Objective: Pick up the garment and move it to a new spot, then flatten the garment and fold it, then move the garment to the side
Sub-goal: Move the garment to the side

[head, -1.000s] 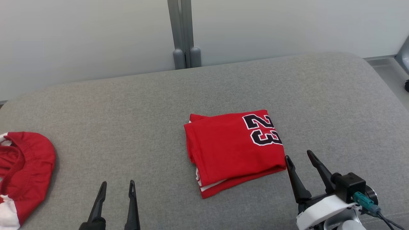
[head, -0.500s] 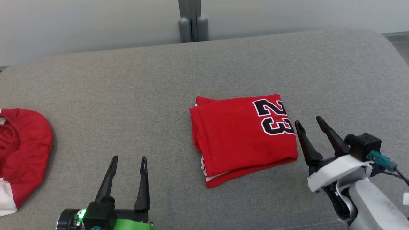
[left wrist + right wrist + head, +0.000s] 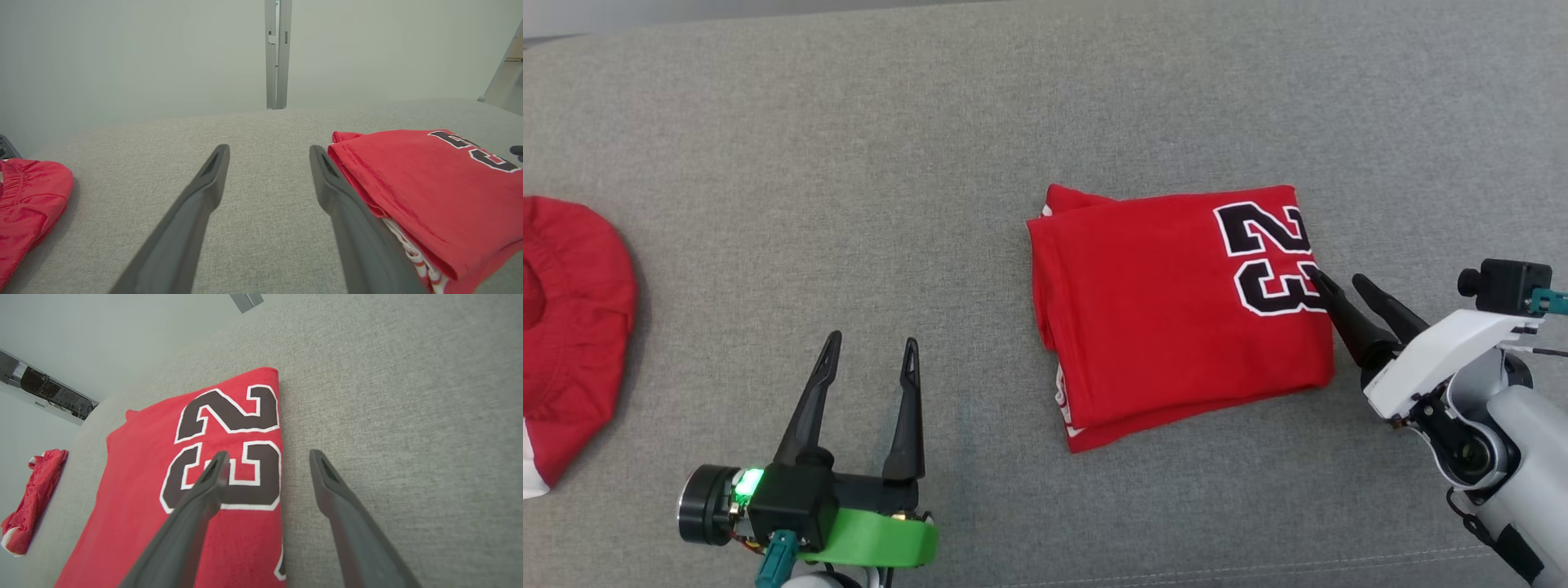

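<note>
The garment (image 3: 1168, 310) is a red jersey with a black "23", folded into a neat rectangle right of centre on the grey cushion; the left wrist view has the garment (image 3: 412, 183) at its right, and the right wrist view looks down on the garment (image 3: 171, 506). My right gripper (image 3: 1335, 280) is open at the garment's right edge, one finger over the numerals, the other over the grey cushion beside it. My left gripper (image 3: 872, 351) stands open over the cushion, well left of the garment, holding nothing.
A second red piece of clothing (image 3: 572, 318) with a white hem lies crumpled at the far left of the grey cushion (image 3: 849, 163). A pale wall with a grey post (image 3: 276, 53) stands behind the cushion.
The head camera has tilted down, so the wall left the view. My right gripper has moved forward and left onto the garment's right edge. The left gripper has come further into view.
</note>
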Robot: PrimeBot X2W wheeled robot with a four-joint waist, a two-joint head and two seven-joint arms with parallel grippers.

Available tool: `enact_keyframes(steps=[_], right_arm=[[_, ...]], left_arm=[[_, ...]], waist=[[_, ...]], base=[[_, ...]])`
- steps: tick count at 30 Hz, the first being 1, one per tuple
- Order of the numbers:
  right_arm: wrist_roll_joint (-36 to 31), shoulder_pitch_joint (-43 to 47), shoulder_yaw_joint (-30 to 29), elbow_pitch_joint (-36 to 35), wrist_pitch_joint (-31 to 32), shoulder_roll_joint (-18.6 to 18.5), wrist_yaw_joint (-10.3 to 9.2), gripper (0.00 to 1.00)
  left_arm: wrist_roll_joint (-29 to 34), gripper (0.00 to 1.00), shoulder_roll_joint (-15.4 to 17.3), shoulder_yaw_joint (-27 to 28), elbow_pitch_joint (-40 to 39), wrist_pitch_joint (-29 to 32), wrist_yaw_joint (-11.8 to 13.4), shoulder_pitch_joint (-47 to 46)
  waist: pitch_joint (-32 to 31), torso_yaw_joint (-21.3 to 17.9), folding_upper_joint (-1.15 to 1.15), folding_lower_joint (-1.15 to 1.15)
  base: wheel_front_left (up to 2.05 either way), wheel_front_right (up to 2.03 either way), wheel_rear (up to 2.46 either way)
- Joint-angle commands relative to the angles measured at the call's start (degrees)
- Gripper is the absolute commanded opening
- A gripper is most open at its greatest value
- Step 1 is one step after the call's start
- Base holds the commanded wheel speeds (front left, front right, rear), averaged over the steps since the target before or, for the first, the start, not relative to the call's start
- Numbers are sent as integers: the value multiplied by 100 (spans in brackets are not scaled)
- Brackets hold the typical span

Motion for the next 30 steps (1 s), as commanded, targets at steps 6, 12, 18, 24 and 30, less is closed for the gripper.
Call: enact_keyframes(steps=[6,12,18,24,30], right_arm=[[757,-330,440,-118,432,-326,-7,100],[1052,-519,818,-259,441,-546,-10,0],[980,-924,1103,-405,230,-945,-10,0],[860,-1600,1232,-412,36,-1399,-9,0],[839,-2202,1116,-184,-189,-1919,-9,0]], left_arm=[[30,100,10,-69,-36,-2,-23,-333],[36,100,10,-122,-22,-2,3,-447],[87,100,10,-118,-102,-2,-12,-548],[207,100,10,-141,-309,-2,-60,-767],[393,100,20,-188,-637,-1,-149,-1083]], waist=[[538,164,0,0],[684,162,0,0],[871,87,0,0],[1257,-64,0,0],[1811,-228,0,0]], base=[[0,0,0],[0,0,0],[0,0,0],[0,0,0],[0,0,0]])
